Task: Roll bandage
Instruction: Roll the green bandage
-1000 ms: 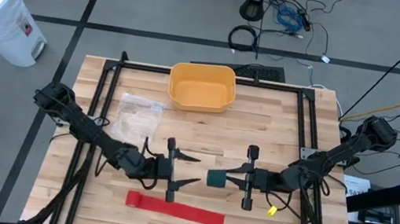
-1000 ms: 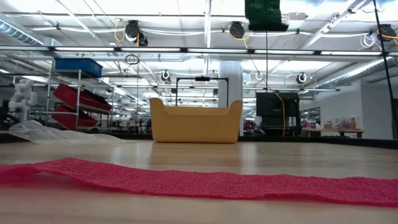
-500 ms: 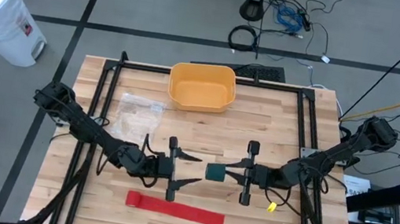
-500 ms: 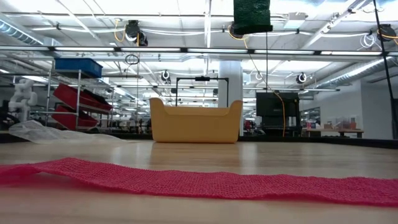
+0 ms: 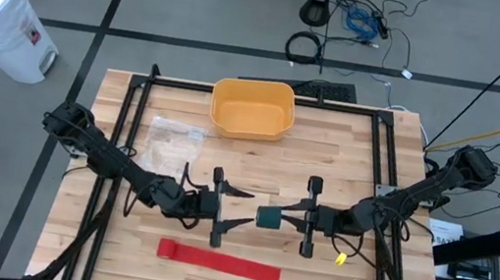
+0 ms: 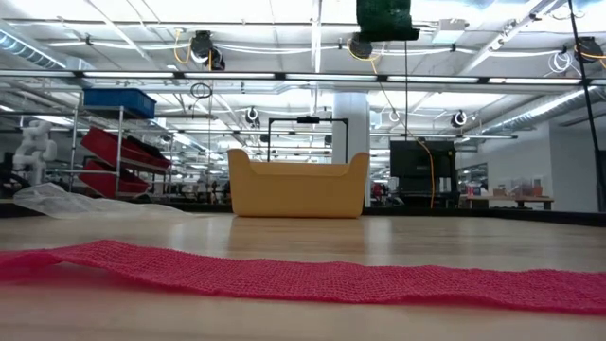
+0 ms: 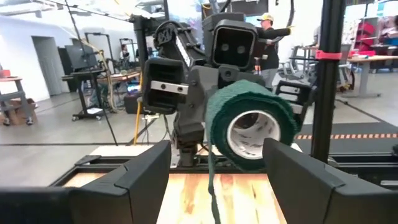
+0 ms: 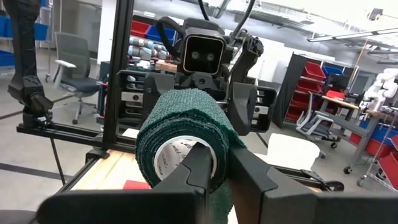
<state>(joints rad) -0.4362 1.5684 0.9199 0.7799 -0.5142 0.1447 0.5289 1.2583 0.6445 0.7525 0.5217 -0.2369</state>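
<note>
- Table (image 5: 349,145): wood slats w/ black frame rails along the sides; the far-right part and the near-left corner are bare.
- Yellow bin (image 5: 252,109): at middle of far edge; inside looks bare from the high view.
- Red bandage strip (image 5: 219,262): lies flat, unrolled, near the table's near edge, about centre; runs along that edge. In low view it spans the whole foreground.
- Clear plastic bag (image 5: 168,145): left of centre, between the bin and the left arm; contents can't be made out.
- Left gripper (image 5: 242,209): at table centre, off the surface, fingers spread wide, nothing between them; pts toward the right gripper. Just short of the roll, not touching.
- Right gripper (image 5: 280,220): facing the left one at table centre, fingers clamped on the green bandage roll (image 5: 269,219), one finger through its core per right wrist view.
- Roll held in the air above table centre, open end facing the left gripper; a loose tail hangs down from it (left wrist view).
- Open strip of table between the grippers and the bin.
</note>
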